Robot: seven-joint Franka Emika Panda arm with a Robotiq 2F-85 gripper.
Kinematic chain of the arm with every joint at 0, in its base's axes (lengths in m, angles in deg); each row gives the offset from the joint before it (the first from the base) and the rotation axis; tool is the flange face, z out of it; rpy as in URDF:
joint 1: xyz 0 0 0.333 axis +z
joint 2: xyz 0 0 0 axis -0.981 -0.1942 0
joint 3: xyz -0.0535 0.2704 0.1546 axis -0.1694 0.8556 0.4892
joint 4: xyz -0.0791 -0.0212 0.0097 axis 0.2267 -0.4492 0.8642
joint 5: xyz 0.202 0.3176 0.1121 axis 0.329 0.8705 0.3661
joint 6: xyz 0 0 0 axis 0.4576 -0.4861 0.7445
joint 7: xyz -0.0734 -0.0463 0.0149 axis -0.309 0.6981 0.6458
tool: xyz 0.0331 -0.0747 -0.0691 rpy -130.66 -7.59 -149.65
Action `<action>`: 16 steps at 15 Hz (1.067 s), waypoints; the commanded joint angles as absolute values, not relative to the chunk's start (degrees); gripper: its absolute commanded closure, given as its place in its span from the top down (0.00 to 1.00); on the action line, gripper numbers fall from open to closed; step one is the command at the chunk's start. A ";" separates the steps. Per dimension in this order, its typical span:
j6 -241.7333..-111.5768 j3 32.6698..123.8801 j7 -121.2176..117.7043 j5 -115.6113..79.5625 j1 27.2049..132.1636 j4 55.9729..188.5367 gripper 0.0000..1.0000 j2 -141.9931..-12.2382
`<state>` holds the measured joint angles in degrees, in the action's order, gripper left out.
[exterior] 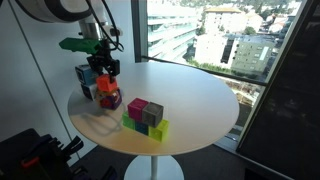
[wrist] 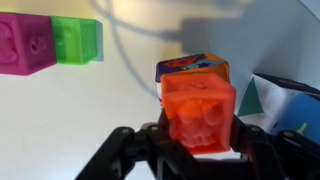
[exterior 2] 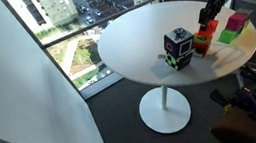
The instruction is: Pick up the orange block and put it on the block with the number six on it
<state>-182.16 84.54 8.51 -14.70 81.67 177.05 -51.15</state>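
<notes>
Gripper [wrist: 200, 138] fingers clamped on orange block [wrist: 200, 112]: orange-red cube, raised moulded figures on the facing side, edges rounded.

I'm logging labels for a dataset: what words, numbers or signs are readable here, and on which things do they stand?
Nothing can be quoted as read.
Plain orange-red cube held in the tool: raised relief on its face, too blurred to read.
Magenta cube: raised marks, unreadable.
Multicoloured cube beyond the orange one: blue mark on top, unreadable.
Both exterior views are too small for any text.
</notes>
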 commanded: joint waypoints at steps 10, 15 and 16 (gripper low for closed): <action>-186.14 84.54 5.69 -15.84 81.20 179.04 0.79 -52.02; -185.56 84.36 5.75 -15.78 81.05 178.70 1.00 -51.56; -185.49 84.40 5.65 -15.73 81.06 178.61 1.00 -51.56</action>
<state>-185.02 84.43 7.18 -14.71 81.44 178.58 -52.27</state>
